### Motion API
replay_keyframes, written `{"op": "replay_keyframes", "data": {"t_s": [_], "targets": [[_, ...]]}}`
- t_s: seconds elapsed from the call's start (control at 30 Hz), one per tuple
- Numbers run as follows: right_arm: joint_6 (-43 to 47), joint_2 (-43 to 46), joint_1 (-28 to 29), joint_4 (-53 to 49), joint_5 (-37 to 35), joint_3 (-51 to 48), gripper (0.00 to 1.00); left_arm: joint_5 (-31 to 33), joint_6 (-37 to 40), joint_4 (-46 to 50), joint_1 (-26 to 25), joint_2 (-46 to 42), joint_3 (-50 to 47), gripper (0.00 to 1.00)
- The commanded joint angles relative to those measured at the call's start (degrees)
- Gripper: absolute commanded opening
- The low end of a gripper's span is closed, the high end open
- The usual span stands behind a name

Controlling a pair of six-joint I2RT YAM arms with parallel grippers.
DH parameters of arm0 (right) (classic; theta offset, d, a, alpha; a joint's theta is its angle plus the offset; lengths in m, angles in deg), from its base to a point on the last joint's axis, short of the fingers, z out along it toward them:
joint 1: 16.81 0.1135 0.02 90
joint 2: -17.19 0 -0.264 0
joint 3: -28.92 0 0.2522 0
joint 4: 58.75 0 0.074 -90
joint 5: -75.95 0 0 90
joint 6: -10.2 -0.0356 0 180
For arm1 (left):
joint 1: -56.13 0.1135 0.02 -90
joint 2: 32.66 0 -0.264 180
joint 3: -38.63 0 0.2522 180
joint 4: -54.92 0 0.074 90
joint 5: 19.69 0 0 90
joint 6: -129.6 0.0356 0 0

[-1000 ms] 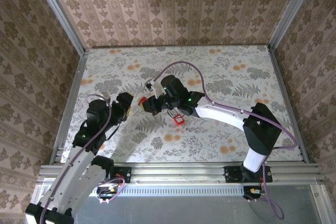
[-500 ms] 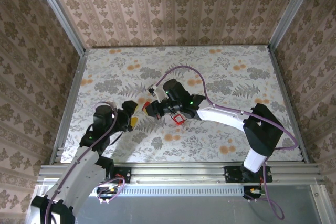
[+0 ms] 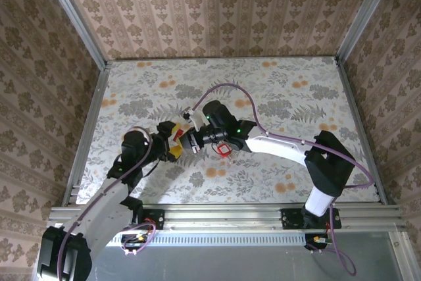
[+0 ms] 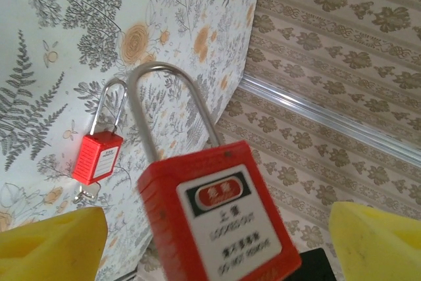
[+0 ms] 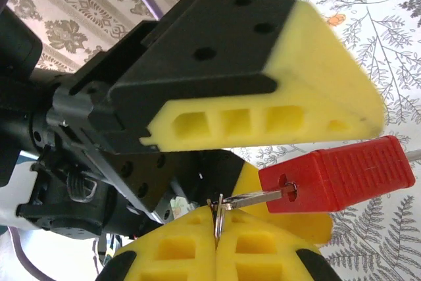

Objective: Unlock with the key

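The left claw is spread wide, its yellow foam pads far apart. The red rectangular padlock with a steel shackle sits between them, touching neither. The right claw is pinched tight on the head of the small thin metal key, whose blade is in that padlock's keyhole. A second red padlock lies beyond on the floral tabletop.

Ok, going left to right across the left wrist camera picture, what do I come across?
yellow finger pad → small red padlock lying on the table → large red padlock up close → second yellow finger pad
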Motion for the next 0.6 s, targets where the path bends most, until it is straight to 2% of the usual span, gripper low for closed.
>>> {"op": "replay_keyframes", "data": {"t_s": [0.0,0.07,0.3,0.57], "targets": [[2.65,1.91,0.71,1.04,2.27,1.03,0.0,-1.14,-1.15,-4.69,-0.3,0.97,0.4,0.87],[3.22,1.95,1.08,0.93,2.76,1.03,0.0,-1.29,-0.66,-5.31,-0.21,2.15,0.59,0.86],[5.57,2.54,1.57,-1.27,3.58,0.59,0.0,-1.89,0.77,-6.11,0.47,3.29,0.46,0.7],[7.44,4.5,1.56,-1.75,4.31,-1.22,0.0,-3.09,4.46,-1.95,1.81,2.7,1.98,0.63]]}}
